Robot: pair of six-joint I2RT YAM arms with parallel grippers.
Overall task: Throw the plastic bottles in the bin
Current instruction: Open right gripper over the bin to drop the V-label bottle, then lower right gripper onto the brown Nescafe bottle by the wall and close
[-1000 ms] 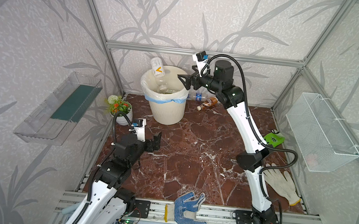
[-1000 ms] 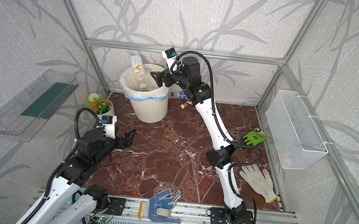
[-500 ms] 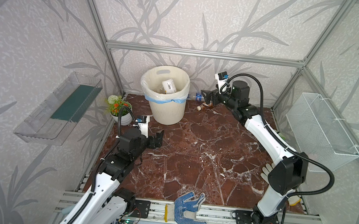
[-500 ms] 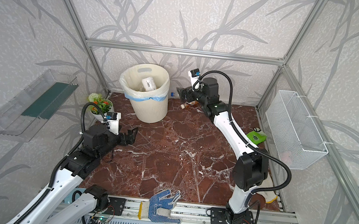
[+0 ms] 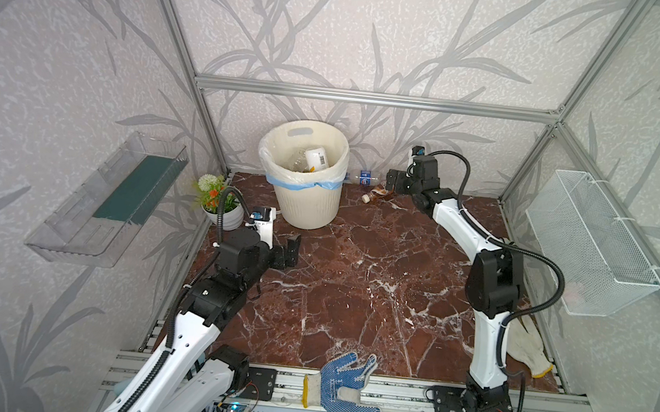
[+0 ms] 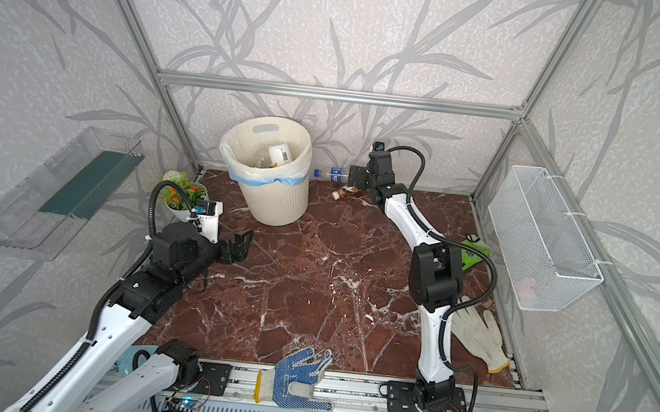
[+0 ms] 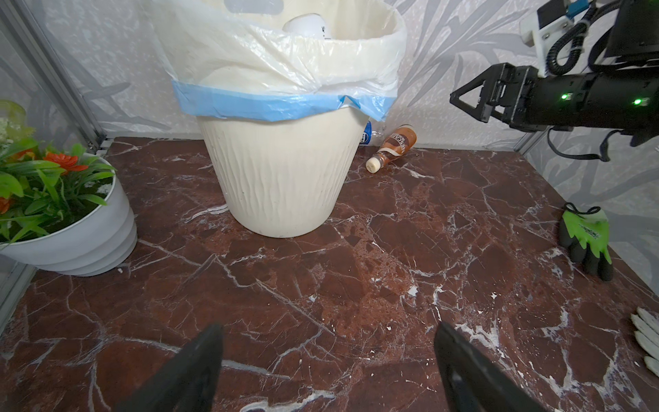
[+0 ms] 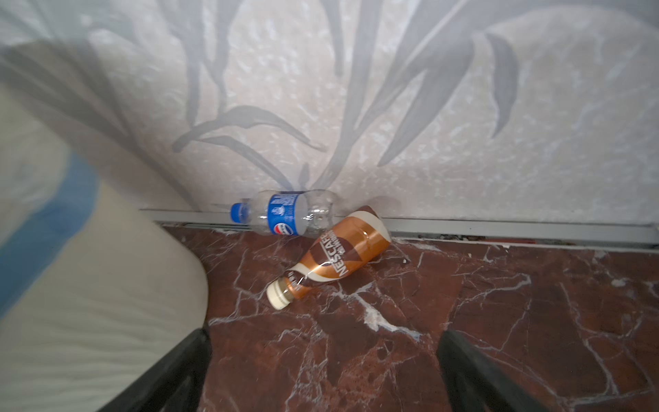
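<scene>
Nescafe bottle [image 8: 331, 255] touches Pepsi bottle [image 8: 285, 217]; left fingers [image 7: 196, 371], right fingers [image 8: 178, 374] apart, empty.

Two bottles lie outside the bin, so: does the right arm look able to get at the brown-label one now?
Probably yes: the right gripper hangs open just before the brown-label bottle, with bare floor between; the blue-label bottle lies behind it.

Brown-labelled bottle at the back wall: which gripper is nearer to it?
Right. The right gripper hangs open close above the brown-labelled bottle, beside the bin; the left gripper, also open, is far off in front of the bin, near the flower pot.
</scene>
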